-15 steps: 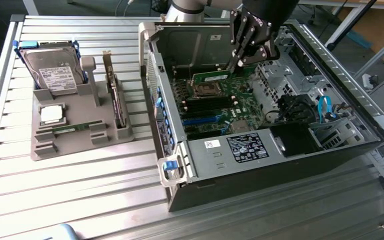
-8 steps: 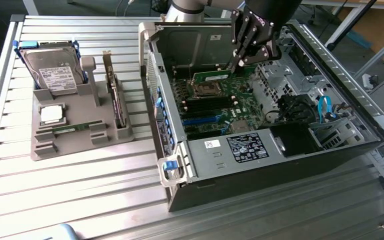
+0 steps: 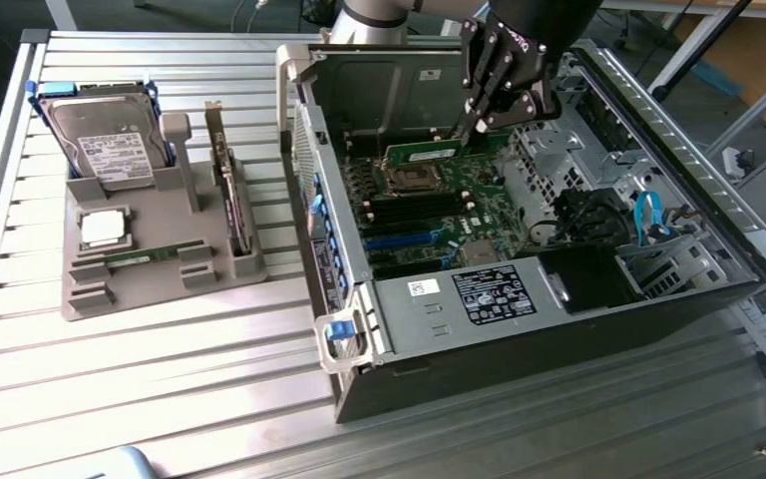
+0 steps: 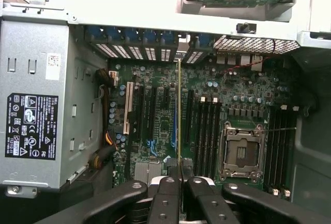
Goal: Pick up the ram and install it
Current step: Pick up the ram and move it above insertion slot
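Note:
My gripper (image 3: 469,133) hangs inside the open computer case (image 3: 356,339), above the motherboard (image 3: 443,215). It is shut on the ram (image 3: 425,154), a thin green stick that juts out sideways from the fingers just above the processor socket (image 3: 407,180). In the wrist view the ram (image 4: 179,110) shows edge-on as a thin line running out from my gripper (image 4: 179,175), over the board between the card slots and the black memory slots (image 4: 207,131). A second green stick (image 3: 137,256) lies in the grey holder (image 3: 223,274) outside the case.
The grey holder on the exterior view's left also carries a hard drive (image 3: 111,140), a square silver processor (image 3: 101,228) and an upright dark card (image 3: 230,190). Case walls, the power supply (image 3: 490,294) and blue cables (image 3: 649,215) surround the board.

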Robot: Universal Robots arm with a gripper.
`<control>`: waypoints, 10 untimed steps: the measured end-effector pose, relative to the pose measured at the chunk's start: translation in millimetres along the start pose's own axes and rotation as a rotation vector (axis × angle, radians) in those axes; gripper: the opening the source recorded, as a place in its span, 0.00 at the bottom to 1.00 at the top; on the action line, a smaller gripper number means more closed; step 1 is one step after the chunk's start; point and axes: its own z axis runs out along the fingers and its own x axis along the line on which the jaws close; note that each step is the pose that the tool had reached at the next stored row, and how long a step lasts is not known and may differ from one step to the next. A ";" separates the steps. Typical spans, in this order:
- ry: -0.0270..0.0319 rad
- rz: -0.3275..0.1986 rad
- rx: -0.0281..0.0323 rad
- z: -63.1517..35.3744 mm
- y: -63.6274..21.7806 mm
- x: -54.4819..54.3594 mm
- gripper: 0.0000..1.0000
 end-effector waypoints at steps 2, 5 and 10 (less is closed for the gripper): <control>-0.0002 0.002 -0.0002 0.0 0.0 0.0 0.12; -0.0006 0.011 -0.0003 0.2 0.0 0.0 0.12; -0.0008 0.012 -0.0006 0.2 0.0 0.0 0.12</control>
